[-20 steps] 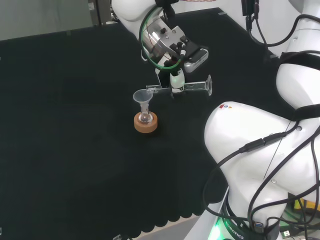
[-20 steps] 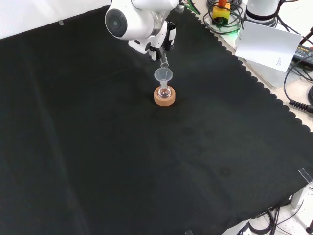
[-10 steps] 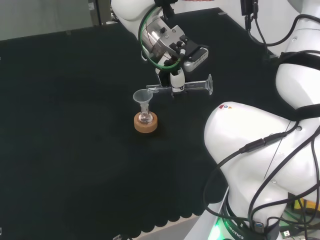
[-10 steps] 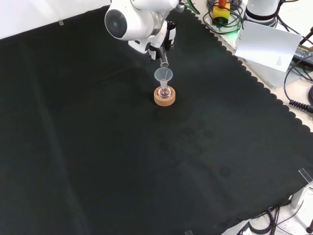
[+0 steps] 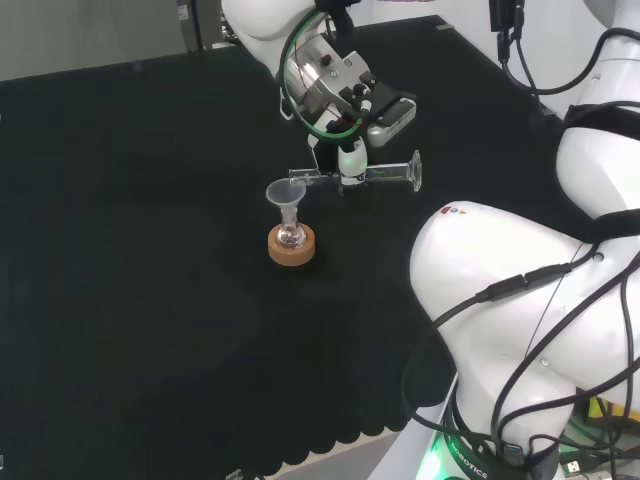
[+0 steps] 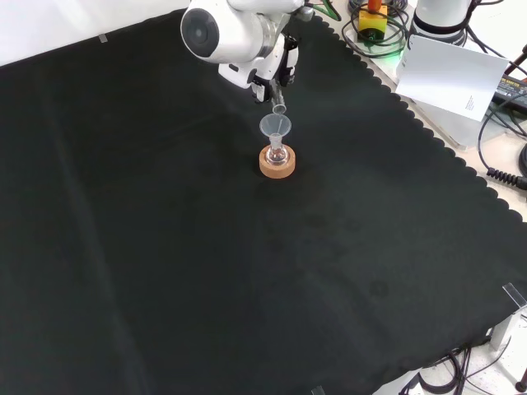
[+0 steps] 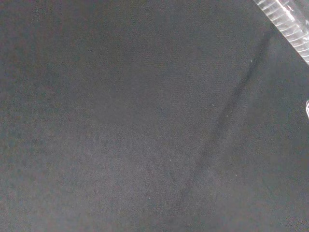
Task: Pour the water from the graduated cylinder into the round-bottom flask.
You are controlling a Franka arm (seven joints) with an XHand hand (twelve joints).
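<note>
- Black cloth is covering the table, and in the head view, going left to right, the small clear round-bottom glass flask is sitting in a tan cork ring stand with a clear plastic funnel standing in its neck.
- Just right of the funnel, the clear graduated cylinder is lying almost level in the air, its spout at the funnel's rim and its flat foot pointing right toward the arm.
- The black and white robot hand is gripping the cylinder at mid-length, fingers curled round it from above.
- In the front view the cylinder's mouth is hanging just above the funnel.
- Whether water is running I cannot tell.
- Judging from this, the spout is sitting at the funnel's edge rather than over its middle, so water could be spilling onto the cloth.
- A nudge against the funnel could be tipping the light flask off its ring.
</note>
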